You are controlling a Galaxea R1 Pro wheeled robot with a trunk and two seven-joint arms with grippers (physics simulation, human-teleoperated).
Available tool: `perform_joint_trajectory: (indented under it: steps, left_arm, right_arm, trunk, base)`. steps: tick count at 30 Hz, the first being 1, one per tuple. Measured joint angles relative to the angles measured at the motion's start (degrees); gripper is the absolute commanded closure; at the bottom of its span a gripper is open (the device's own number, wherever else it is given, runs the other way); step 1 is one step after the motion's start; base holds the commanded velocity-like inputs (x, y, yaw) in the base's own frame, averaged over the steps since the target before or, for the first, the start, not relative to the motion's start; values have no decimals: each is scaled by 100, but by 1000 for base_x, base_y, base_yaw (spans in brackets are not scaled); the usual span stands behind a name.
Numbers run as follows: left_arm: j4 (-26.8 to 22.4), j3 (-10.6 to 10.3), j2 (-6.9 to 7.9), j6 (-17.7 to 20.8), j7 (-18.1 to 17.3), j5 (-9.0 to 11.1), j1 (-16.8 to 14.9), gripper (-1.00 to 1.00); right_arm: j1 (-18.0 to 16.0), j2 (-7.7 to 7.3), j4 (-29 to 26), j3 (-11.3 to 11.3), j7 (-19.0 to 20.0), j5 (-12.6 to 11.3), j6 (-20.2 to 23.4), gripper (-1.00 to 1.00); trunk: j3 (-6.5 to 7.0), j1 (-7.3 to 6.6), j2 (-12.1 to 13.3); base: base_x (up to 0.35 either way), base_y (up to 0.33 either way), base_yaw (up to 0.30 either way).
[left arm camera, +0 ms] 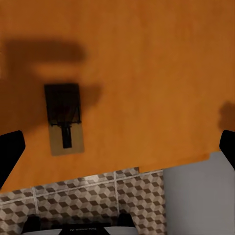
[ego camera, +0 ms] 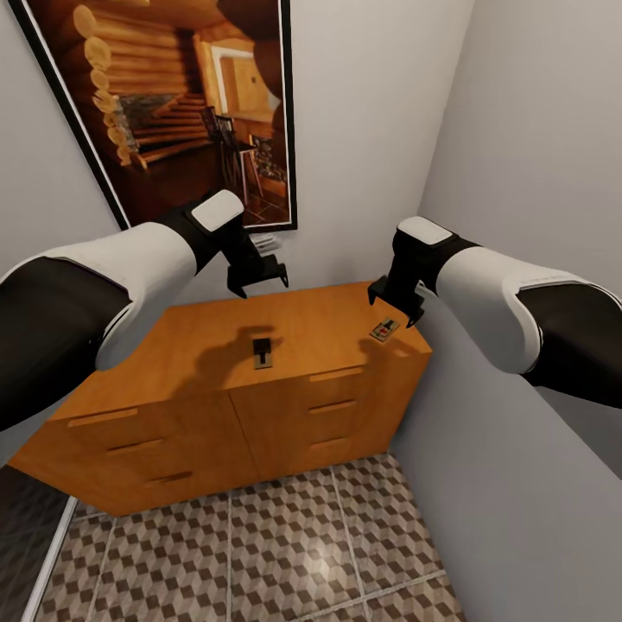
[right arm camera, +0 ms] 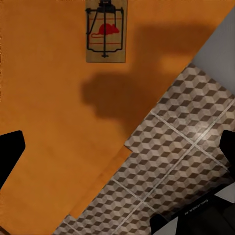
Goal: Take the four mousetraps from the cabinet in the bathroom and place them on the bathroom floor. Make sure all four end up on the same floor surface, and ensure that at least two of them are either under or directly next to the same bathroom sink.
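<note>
Two mousetraps lie flat on the smooth top of the cabinet [ego camera: 207, 345], and both arms hang above it with nothing held. The left gripper [ego camera: 257, 278] has its fingers spread wide and empty; beneath and slightly ahead of them sits the shaded mousetrap [left arm camera: 63, 119], lying in the arm's own shadow near the middle of the top. The right gripper [ego camera: 396, 305] is likewise spread apart and empty, and the red-printed mousetrap [right arm camera: 106, 30] lies just beyond its fingertips, close to the cabinet's right front corner. In my judgement the step in hand is the first pick-up, and it calls for care: each trap is thin and flat, so the fingers should come straight down, straddle the board across its narrow width, and close only once the tips reach the wood. The right-hand trap sits near the edge, so a sideways nudge could push it off onto the bathroom floor [ego camera: 259, 553] uncontrolled. The other two traps are not visible here.
</note>
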Motion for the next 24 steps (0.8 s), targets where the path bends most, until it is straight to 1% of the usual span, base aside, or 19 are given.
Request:
perform_joint_trajectory:
  steps: [2,9,18,21,24]
  left_arm:
    - [6,2,0,-3,11,21,0,-100]
    - [22,8,0,-6,134,205,3,-100]
    - [27,9,0,34,283,256,14,-100]
    - [28,6,0,33,430,257,30,-100]
    - [29,5,0,21,713,258,50,-100]
  right_arm:
    - [0,0,0,0,6,7,0,-100]
    - [0,2,0,0,24,57,0,-100]
    - [0,2,0,0,28,70,1,-100]
    - [0,1,0,0,29,71,2,-100]
    - [0,1,0,0,29,72,1,-100]
  trunk:
    - [0,0,0]
    - [0,0,0]
    - [0,0,0]
    - [0,0,0]
    - [0,0,0]
  base:
    - [0,0,0]
    - [0,0,0]
    - [0,0,0]
    - [0,0,0]
    - [0,0,0]
